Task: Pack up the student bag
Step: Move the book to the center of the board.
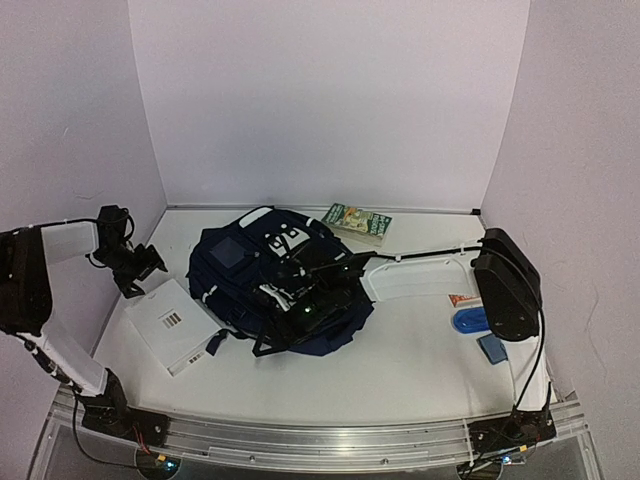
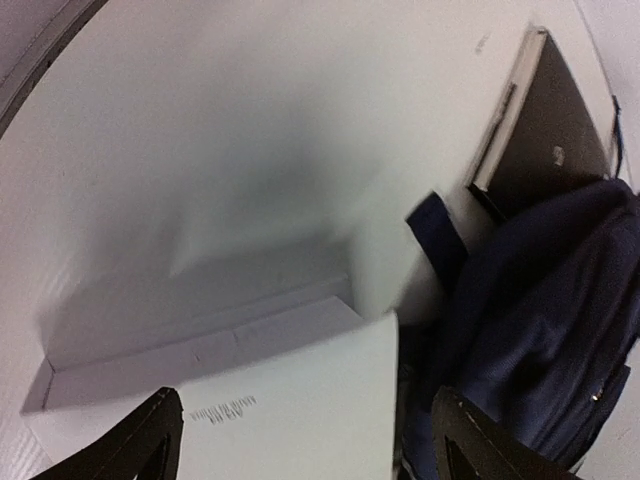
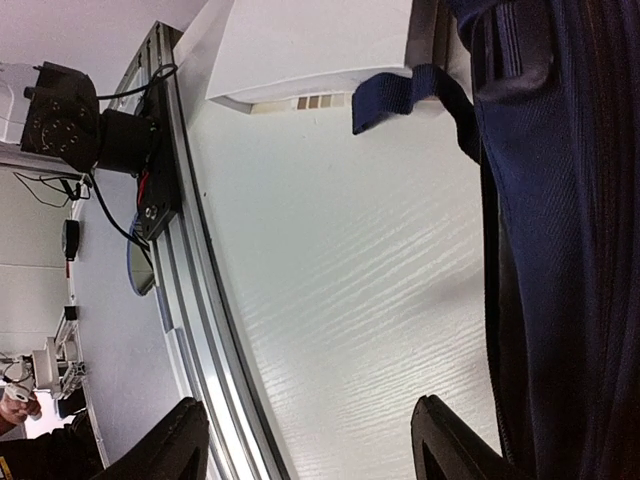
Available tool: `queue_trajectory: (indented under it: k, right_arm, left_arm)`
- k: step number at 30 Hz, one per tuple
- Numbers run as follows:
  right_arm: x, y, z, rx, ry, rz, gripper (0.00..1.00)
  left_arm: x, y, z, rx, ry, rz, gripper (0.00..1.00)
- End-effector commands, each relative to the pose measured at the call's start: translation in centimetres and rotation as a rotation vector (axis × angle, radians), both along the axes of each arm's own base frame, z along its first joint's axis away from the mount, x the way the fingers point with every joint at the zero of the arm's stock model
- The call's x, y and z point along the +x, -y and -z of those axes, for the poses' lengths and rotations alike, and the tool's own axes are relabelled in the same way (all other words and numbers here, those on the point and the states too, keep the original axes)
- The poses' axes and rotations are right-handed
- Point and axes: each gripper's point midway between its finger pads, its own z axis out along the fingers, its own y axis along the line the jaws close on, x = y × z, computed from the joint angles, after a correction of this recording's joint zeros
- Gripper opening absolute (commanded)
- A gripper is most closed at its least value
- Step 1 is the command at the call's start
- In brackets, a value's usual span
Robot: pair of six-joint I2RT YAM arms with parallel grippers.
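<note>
The student bag (image 1: 240, 275), navy with white stripes, lies flat in the middle of the table. It also shows in the left wrist view (image 2: 550, 330) and the right wrist view (image 3: 565, 250). My left gripper (image 1: 140, 265) hovers open over the far corner of a white book with a barcode (image 1: 172, 325). That book's corner (image 2: 290, 420) lies below and between the spread fingers (image 2: 150, 440). My right gripper (image 1: 310, 300) reaches across the bag's near side. It stands open (image 3: 315, 445), with only bare table between its fingers and the bag just beside one of them.
A green book (image 1: 358, 222) lies behind the bag. A blue pouch (image 1: 470, 320), a small blue block (image 1: 492, 348) and an orange-and-white item (image 1: 462, 299) sit by the right arm. A dark flat cover (image 2: 545, 120) lies past the bag. A loose bag strap (image 3: 400, 95) lies by the book.
</note>
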Motion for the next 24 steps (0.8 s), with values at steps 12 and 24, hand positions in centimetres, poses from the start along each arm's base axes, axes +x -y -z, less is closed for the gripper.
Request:
queue_trajectory:
  k: [12,24]
  right_arm:
    - [-2.8,1.4,-0.8,0.027,-0.083,-0.032,0.82]
    - [-2.9,0.1,0.5,0.017,-0.056,-0.015,0.86]
  left_arm:
    - [-2.3,2.1,-4.8,0.036,0.094,0.005,0.92]
    - [2.3,-2.1,0.0,-0.019,0.032,-0.084,0.93]
